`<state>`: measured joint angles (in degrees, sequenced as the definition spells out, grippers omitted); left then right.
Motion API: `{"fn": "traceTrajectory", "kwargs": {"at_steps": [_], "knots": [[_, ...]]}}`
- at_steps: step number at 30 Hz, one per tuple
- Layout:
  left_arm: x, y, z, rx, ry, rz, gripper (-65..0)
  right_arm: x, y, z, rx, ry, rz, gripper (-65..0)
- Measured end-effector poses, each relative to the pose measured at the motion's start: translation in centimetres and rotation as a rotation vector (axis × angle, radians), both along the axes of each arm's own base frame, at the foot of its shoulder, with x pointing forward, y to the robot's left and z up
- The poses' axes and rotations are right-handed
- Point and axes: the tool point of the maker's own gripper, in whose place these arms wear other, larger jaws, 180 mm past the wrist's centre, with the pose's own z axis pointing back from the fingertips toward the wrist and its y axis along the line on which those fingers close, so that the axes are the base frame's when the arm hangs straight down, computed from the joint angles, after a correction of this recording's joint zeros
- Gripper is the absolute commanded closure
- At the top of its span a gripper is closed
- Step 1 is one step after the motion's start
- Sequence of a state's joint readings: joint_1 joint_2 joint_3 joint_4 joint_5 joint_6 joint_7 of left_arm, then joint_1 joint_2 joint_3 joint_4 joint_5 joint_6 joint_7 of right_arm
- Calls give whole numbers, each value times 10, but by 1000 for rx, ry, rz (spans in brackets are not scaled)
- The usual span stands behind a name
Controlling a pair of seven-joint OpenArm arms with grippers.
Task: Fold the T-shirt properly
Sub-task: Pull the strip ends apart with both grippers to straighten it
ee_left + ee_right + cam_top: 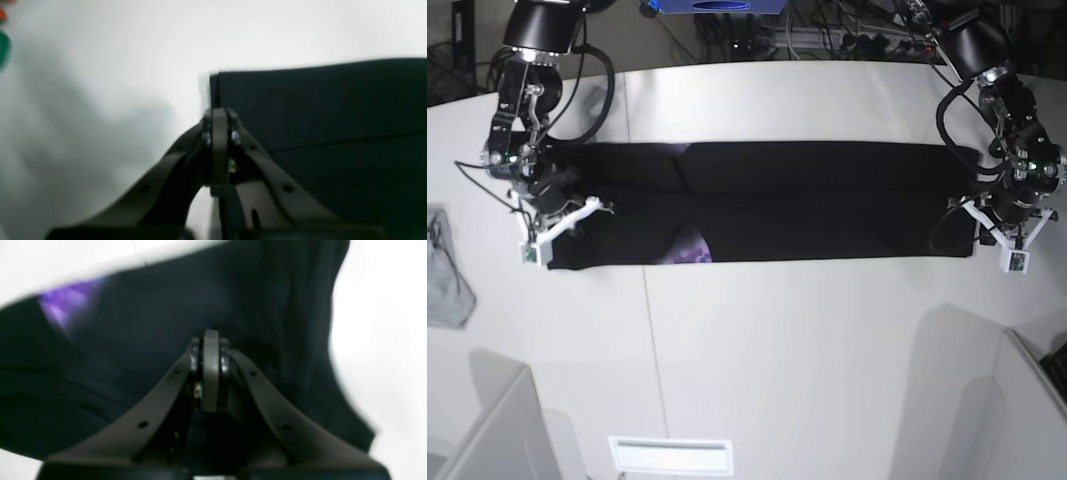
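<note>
The black T-shirt (827,200) lies on the white table, folded into a long flat strip, with a patch of purple print (689,245) at its near edge. My left gripper (979,222) is at the strip's right end. In the left wrist view it (218,113) is shut, with its tips in the air over the shirt's (317,110) side edge near a corner. My right gripper (562,200) is at the strip's left end. In the right wrist view it (210,336) is shut and empty above the wrinkled black shirt cloth (140,340), and the purple print (63,303) shows at the upper left.
A small grey cloth (447,270) lies at the table's left edge. Cables and equipment (847,40) sit beyond the far edge. Grey dividers stand at the near left (487,420) and near right (1027,400). A green and red object (3,46) is at the left wrist view's edge.
</note>
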<state>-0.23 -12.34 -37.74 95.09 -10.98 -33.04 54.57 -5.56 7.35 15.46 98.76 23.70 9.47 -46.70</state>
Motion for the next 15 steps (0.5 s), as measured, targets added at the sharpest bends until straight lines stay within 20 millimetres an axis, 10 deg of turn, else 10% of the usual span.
{"fn": "traceTrajectory", "kwargs": {"at_steps": [4, 10, 15], "knots": [[-17, 17, 8, -56, -30, 54, 0, -2, 6, 34, -31, -98, 24, 0], [-46, 15, -21, -141, 31, 65, 0, -9, 6, 29, -34, -73, 28, 0], [-51, 8, -27, -222, -42, 67, -352, -15, 6, 24, -35, -59, 27, 0]]}}
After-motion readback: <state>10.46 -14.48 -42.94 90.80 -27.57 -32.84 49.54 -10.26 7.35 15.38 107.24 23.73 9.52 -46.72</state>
